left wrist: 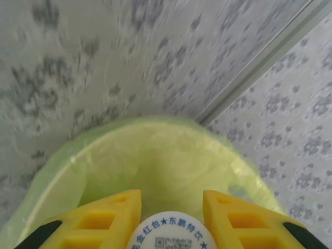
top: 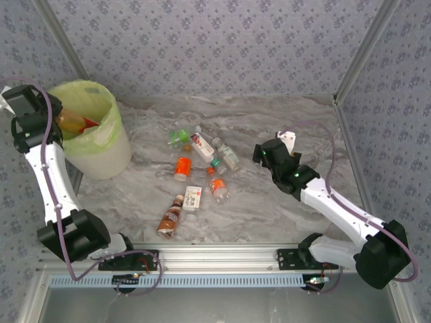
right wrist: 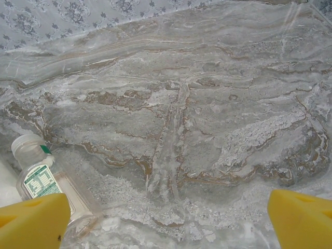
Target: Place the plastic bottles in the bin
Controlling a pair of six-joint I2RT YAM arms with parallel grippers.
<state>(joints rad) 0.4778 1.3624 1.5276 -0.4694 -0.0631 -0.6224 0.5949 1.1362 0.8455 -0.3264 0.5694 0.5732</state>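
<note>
Marble-patterned table (top: 269, 202): carries everything.

Bin (top: 114, 158): tall, white, lined with a yellow-green bag (left wrist: 155, 124); stands at the table's far left corner.

Left claw (left wrist: 171, 196): hangs over the bin's mouth. Its yellow fingers (left wrist: 111, 215) stand apart, with a bottle's round white cap (left wrist: 171, 234) between them. From above we see an orange-red labelled bottle (top: 77, 122) at the bin's opening beside this claw. We cannot tell whether the fingers press on it.

Right claw (right wrist: 168, 218): well above the table's right half, jaws spread wide, nothing between them.

Plastic bottles (top: 182, 167): a loose cluster lies mid-table, between bin and right claw, all outside the bin.

Clear bottle (right wrist: 44, 179): green label, white cap, just beside the right claw's left finger.
</note>
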